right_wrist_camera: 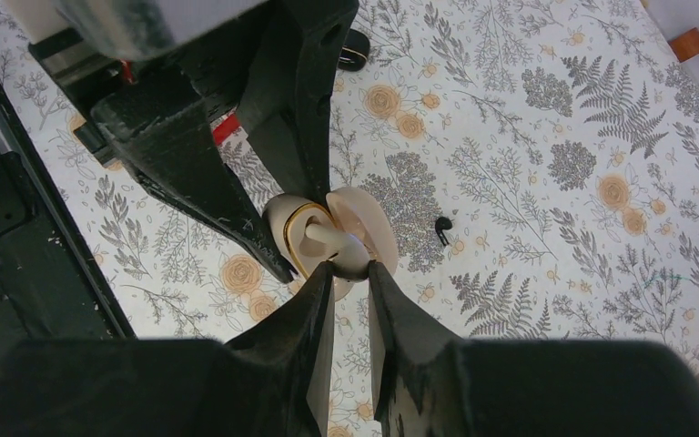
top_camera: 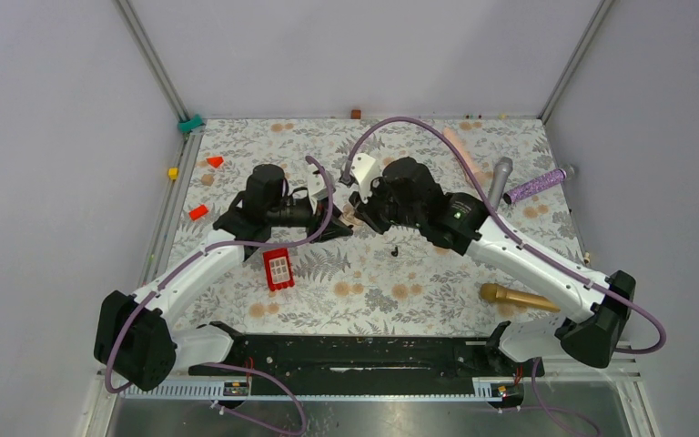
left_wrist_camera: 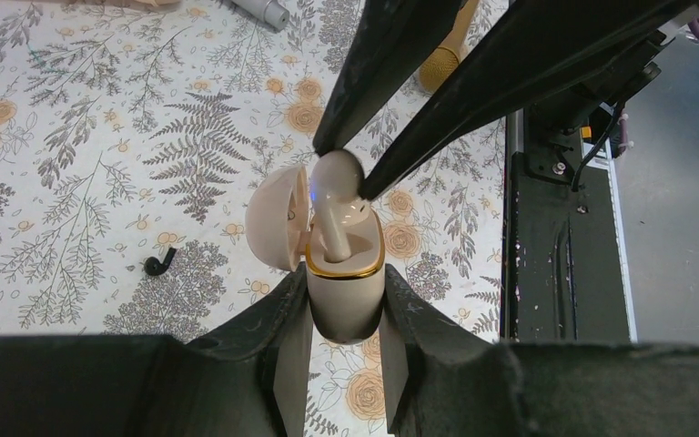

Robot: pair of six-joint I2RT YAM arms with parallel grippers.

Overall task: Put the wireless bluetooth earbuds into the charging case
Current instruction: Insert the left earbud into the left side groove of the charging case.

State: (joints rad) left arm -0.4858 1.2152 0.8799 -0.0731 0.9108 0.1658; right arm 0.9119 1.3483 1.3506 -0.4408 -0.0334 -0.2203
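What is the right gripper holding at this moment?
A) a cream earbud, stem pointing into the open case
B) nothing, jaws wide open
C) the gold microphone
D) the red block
A: the right gripper is shut on the cream earbud, whose stem reaches down into the open charging case clamped by the left gripper.

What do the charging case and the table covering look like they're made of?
The charging case: likely plastic, smooth cream satin shell with soft highlights; its gold rim looks metallic-coated. The table covering: seems printed cloth or vinyl, matte, floral; which is unclear.
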